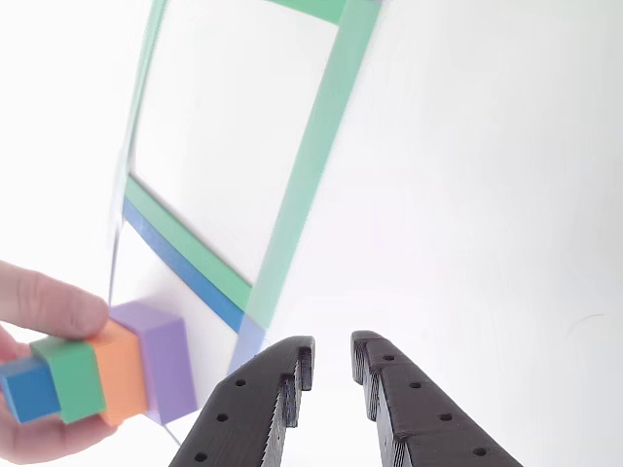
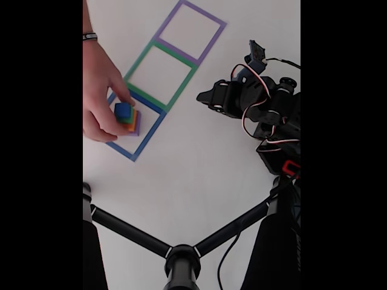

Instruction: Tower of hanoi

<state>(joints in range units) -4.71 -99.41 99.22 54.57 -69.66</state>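
A: In the other view, what do you see first?

B: The fingers (image 1: 332, 375), black and pitted with small holes, come in from the bottom edge. They stand a little apart with bare white counter (image 1: 487, 195) showing in the gap, and nothing is between them.

A: And the tower of hanoi (image 1: 97, 375)?

B: At lower left, seen on its side: blue cube, then green, orange and the purple slab, all stacked together. A person's hand (image 1: 39, 321) grips it, one fingertip over the green and orange blocks. It sits beside the blue outline (image 1: 185, 268), which runs along the green outline (image 1: 311, 156).

A: Now the fixed view.

B: It looks down on the counter (image 2: 199, 175). Three squares lie in a diagonal row: purple outline (image 2: 217, 24) at the top, green (image 2: 181, 84) in the middle, blue (image 2: 145, 142) lowest. The tower (image 2: 126, 115) stands inside the blue square, blue cube on top, with the hand (image 2: 100, 90) closed around it from the left.

A: The arm?

B: The arm (image 2: 260, 103) is to the right, well apart from the tower, with its fingers (image 2: 202, 96) pointing towards the green square. Black tripod legs (image 2: 181, 254) cross the bottom.
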